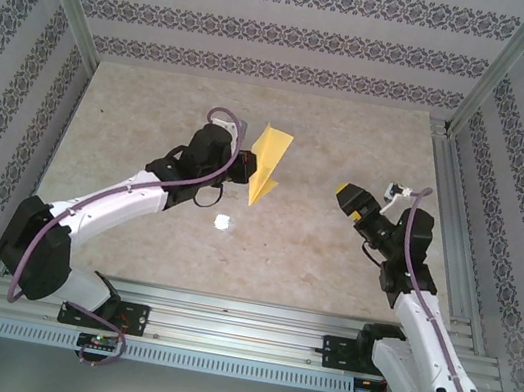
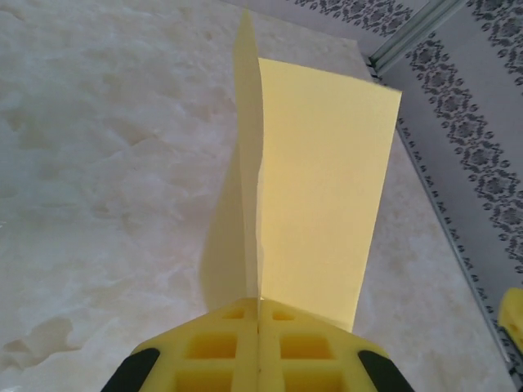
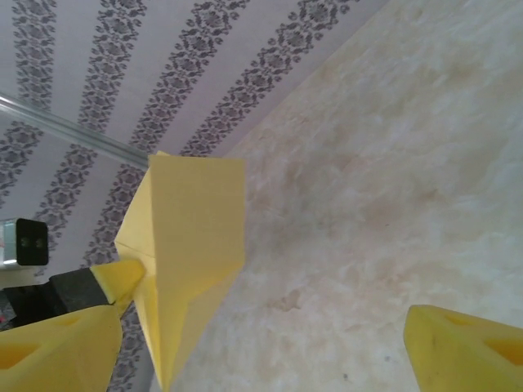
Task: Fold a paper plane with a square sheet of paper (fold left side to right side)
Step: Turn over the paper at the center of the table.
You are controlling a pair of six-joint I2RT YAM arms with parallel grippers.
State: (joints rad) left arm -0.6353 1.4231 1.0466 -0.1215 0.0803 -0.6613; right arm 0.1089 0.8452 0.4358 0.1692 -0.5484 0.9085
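- Mustard-yellow paper plane (image 1: 270, 162), folded into a creased, pointed shape, stands on edge over the far half of the table (image 1: 156, 106). It is about midway between the table's left and right edges.
- Left gripper (image 1: 245, 169) is pinched tight on the plane's left side. In the left wrist view its two yellow fingers (image 2: 212, 347) meet, with the paper (image 2: 323, 188) rising from the seam between them.
- One flap spreads broad and flat to the right in that view. A thinner flap stands edge-on beside it and a darker yellow part of the paper shows behind it.
- Whether the plane's near tip touches the table I cannot tell.
- Right gripper (image 1: 351, 200) hangs nearer the right edge, well apart from the plane, its jaws wide and holding nothing.
- From the right wrist view its foam fingers (image 3: 57, 351) sit at the bottom corners. The plane (image 3: 192, 245) stands beyond them, nearer the left-hand one.
- Small white spot (image 1: 222, 221) lies on the table, closer to the near edge than the plane is.
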